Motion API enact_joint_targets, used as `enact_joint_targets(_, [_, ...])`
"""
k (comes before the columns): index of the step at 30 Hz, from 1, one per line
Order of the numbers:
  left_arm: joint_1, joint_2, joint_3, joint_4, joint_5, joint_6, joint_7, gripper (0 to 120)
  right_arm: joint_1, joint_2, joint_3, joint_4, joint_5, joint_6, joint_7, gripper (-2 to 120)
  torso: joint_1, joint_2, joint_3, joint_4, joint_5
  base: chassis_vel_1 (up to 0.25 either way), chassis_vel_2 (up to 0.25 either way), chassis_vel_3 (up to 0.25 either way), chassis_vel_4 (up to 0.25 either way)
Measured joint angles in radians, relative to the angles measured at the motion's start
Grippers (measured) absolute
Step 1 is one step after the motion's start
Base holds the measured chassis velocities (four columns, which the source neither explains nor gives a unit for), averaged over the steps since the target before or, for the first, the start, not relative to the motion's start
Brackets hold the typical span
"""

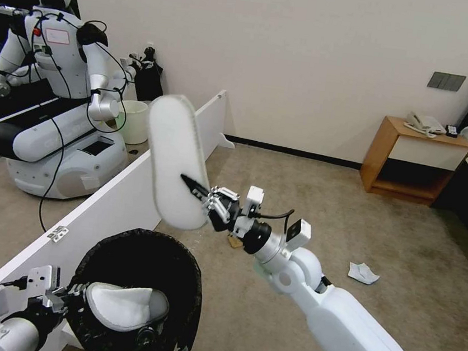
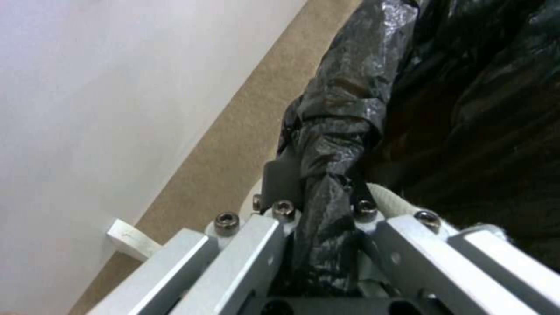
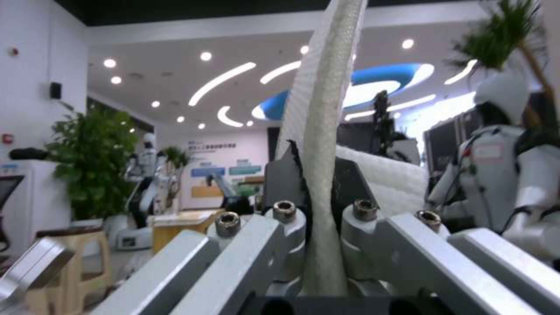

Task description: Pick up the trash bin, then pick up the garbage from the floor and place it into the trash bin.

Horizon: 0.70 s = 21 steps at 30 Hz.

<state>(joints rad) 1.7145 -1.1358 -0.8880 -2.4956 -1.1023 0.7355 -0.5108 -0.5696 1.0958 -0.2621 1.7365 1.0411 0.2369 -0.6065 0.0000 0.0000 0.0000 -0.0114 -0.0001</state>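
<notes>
While the left gripper (image 1: 71, 292) is clamped on the bin (image 1: 124, 247) by the bagged rim on its left side, one slipper (image 1: 126, 307) already lies inside, toe end near that rim. The right gripper (image 1: 201, 194) pinches the second slipper's (image 1: 176, 160) edge and holds it on end in the air above and just behind the bin. Low white panel (image 1: 124, 197) runs close along the bin's left; open carpet (image 1: 301, 177) on the right, with a white tissue (image 1: 362, 273) lying well apart.

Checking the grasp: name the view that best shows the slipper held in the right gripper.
Head view: the whole held slipper shows, on end, above the trash bin. Right wrist view shows its edge clamped by the right gripper. Left wrist view adds nothing.
</notes>
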Motion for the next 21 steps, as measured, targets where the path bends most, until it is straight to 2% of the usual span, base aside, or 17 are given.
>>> enact_joint_targets(8, [-0.001,0.001,0.004,-0.004,-0.001,0.0,-0.002,1,0.015,0.007,-0.083,-0.062,-0.03,0.013,-0.023,2,0.0,0.0,0.0,0.0002,0.0,0.0,0.0,0.0,0.0])
enact_joint_targets(21, [0.0,0.002,0.014,-0.005,-0.007,0.0,-0.005,1,0.014,0.039,-0.135,-0.153,-0.098,0.038,-0.058,2,0.0,0.0,0.0,0.0002,0.0001,0.0,0.0,0.0,0.0])
